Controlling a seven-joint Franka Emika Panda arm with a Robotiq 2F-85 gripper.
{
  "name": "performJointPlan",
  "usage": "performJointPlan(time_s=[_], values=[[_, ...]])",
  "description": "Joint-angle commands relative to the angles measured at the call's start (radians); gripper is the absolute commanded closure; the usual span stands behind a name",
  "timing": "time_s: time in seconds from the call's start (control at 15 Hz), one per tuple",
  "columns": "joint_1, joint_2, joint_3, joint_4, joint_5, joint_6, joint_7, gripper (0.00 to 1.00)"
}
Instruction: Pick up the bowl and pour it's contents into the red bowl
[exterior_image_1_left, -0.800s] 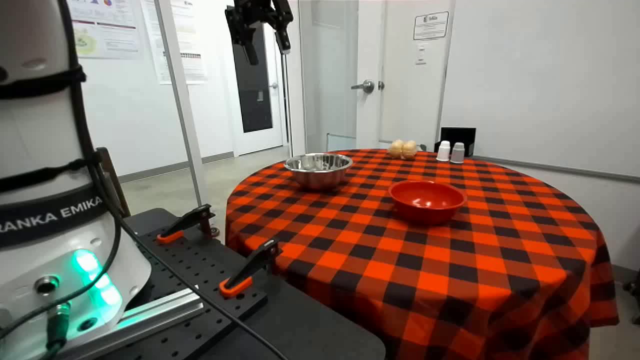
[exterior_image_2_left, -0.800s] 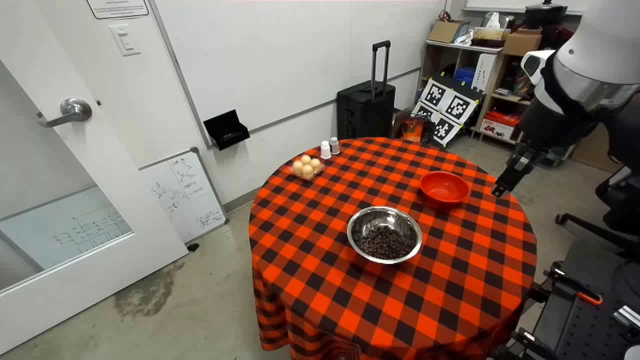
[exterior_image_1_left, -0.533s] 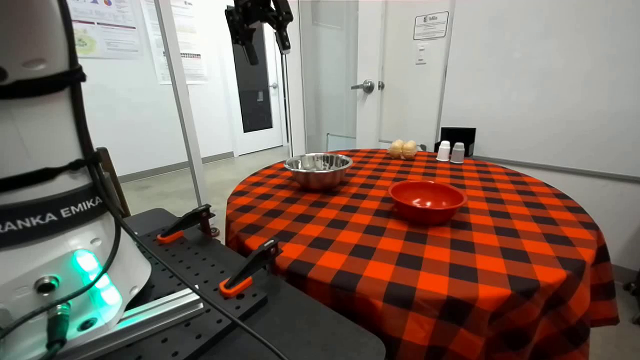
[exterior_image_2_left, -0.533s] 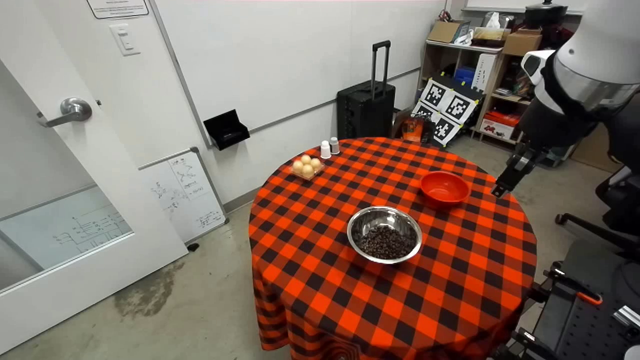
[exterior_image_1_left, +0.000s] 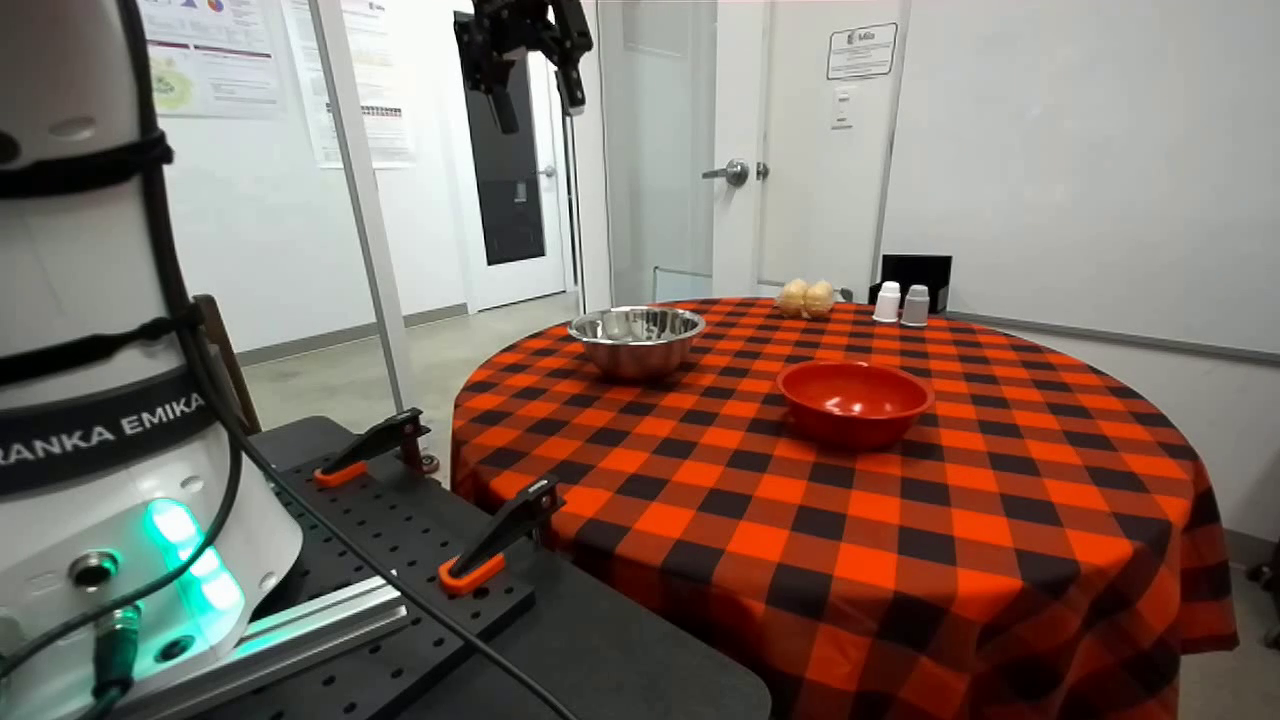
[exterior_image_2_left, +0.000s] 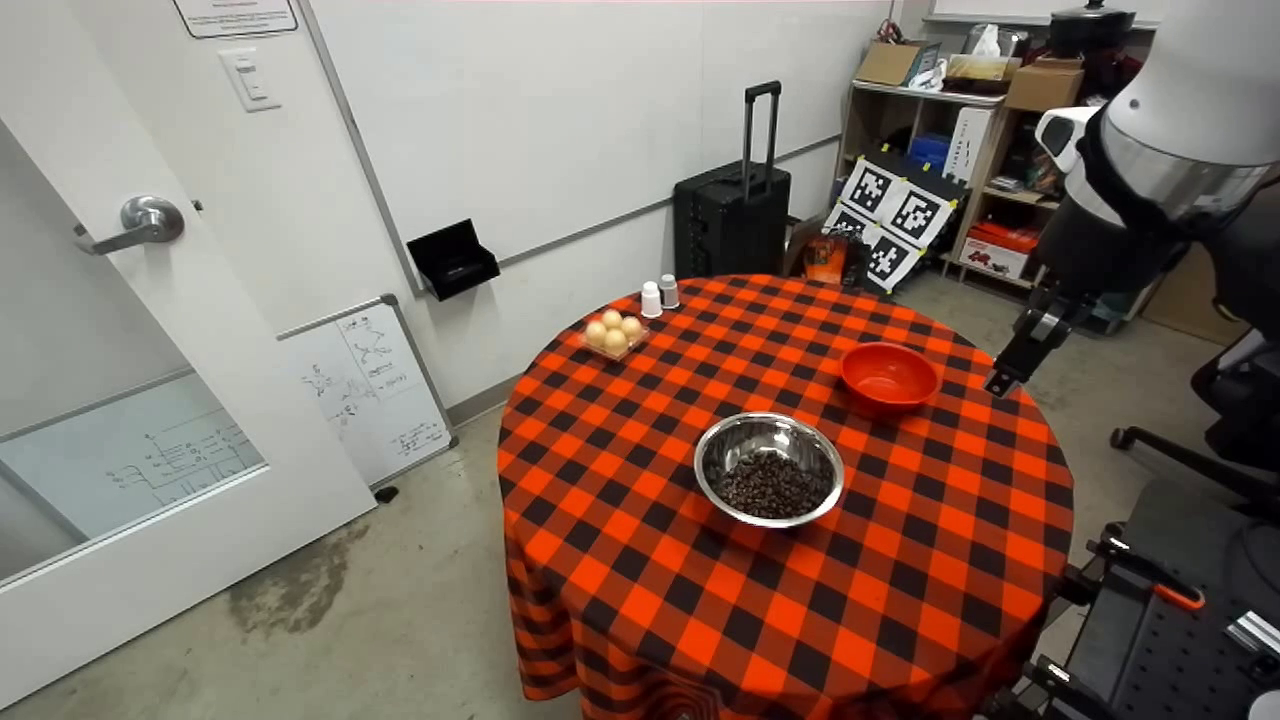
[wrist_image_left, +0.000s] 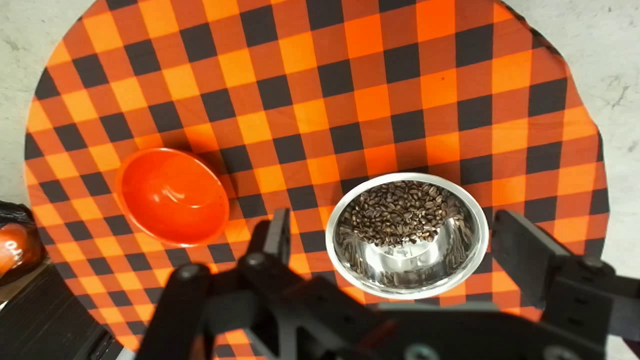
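Hand (exterior_image_1_left: 541, 121) hangs well above the surface (exterior_image_1_left: 1000, 540), jaws set wide apart. Steel bowl (exterior_image_1_left: 637, 356) stands upright on the checkered surface, lower than the hand and apart from it; coffee beans (wrist_image_left: 397, 212) lie inside. Red bowl (exterior_image_1_left: 855, 405) stands upright nearby on the surface, apart from the steel bowl.

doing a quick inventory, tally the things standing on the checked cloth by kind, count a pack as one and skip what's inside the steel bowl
Bowls: 2, the steel bowl and the red bowl
Shakers: 2, the white shaker and the grey shaker
Packs: 1, the clear pack of pale balls
Total: 5
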Motion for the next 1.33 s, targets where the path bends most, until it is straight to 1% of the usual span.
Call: performJointPlan(time_s=[0.0, 0.2, 0.33, 0.53, 0.8, 1.0, 1.27], values=[[0.025, 0.042, -0.054, 0.037, 0.013, -0.016, -0.074, 0.00], [0.021, 0.123, -0.083, 0.076, 0.000, -0.004, -0.137, 0.00], [0.013, 0.203, -0.086, 0.114, -0.012, -0.002, -0.153, 0.00], [0.007, 0.323, -0.085, 0.186, -0.010, 0.011, -0.145, 0.00], [0.013, 0.487, -0.096, 0.313, 0.022, 0.022, -0.150, 0.00], [0.017, 0.598, -0.108, 0.397, 0.050, 0.073, -0.187, 0.00], [0.015, 0.733, -0.113, 0.495, 0.081, 0.145, -0.285, 0.00]])
